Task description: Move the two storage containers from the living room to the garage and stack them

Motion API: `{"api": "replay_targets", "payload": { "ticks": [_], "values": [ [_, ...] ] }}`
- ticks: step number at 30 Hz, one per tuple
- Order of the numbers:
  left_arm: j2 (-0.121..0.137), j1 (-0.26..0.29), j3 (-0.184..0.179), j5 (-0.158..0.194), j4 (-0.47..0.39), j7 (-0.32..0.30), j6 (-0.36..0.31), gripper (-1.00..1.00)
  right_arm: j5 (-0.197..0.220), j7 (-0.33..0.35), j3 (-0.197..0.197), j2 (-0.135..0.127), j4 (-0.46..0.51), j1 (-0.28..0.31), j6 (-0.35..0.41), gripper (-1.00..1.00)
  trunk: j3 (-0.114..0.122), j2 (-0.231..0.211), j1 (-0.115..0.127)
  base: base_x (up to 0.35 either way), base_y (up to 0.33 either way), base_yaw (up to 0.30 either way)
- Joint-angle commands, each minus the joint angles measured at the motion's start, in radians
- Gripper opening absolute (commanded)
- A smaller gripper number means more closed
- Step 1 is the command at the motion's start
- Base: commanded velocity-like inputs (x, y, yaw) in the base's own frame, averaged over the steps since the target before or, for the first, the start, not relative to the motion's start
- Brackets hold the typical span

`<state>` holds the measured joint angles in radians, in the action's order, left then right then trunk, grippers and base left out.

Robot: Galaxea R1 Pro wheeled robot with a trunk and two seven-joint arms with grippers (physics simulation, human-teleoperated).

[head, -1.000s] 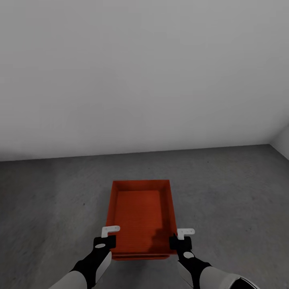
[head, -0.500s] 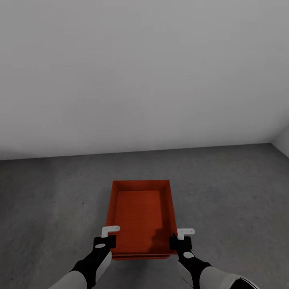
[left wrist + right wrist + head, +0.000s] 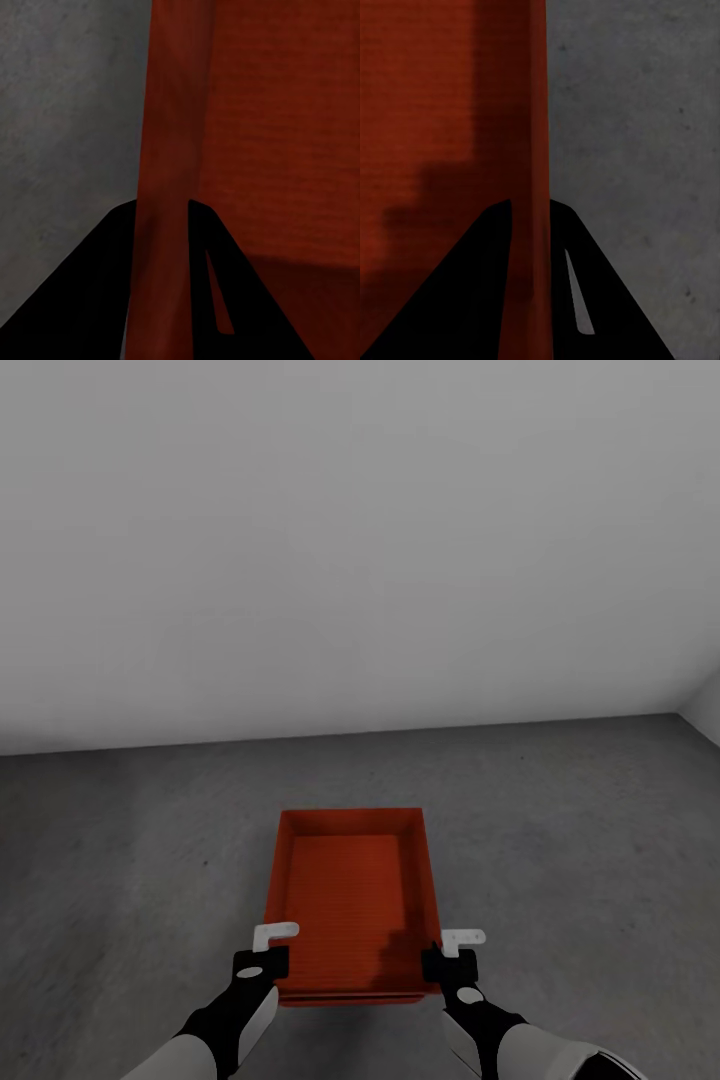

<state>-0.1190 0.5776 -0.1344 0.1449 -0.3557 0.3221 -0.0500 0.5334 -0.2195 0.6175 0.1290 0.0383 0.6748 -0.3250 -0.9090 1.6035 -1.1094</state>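
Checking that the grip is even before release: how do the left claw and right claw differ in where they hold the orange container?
The left claw pinches the container's left long wall near the front corner; the right claw pinches the right long wall. From the left wrist view, the grey floor lies outside its wall; the right wrist view mirrors this. Both straddle a thin wall, one finger inside, one outside.

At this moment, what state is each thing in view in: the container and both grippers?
storage container: upright, empty, no lid, held by both side walls over the grey floor.
left gripper: shut on the container's left wall, one finger either side.
right gripper: shut on the container's right wall, likewise.
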Motion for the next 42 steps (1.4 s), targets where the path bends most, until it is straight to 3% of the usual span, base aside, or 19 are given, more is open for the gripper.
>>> {"api": "replay_targets", "payload": {
  "ticks": [1, 20, 42],
  "values": [
    [0.001, 0.001, 0.001, -0.001, -0.008, 0.009, 0.051, -1.0, 0.023, -0.001, -0.042, 0.0, -0.003, 0.0, -0.005, -1.0, -0.004, 0.008, -0.004, 0.0, 0.0, 0.0],
    [0.001, 0.001, 0.001, -0.001, -0.008, 0.009, 0.052, -1.0, 0.023, -0.001, -0.042, 0.0, -0.003, 0.0, -0.005, -1.0, -0.063, 0.141, -0.077, 0.0, 0.0, 0.0],
    [0.005, 0.001, 0.001, -0.003, -0.009, 0.008, 0.052, -1.0, 0.01, 0.009, -0.041, -0.002, -0.003, 0.0, -0.005, -1.0, -0.063, 0.141, -0.077, 0.0, 0.0, 0.0]
  ]
}}
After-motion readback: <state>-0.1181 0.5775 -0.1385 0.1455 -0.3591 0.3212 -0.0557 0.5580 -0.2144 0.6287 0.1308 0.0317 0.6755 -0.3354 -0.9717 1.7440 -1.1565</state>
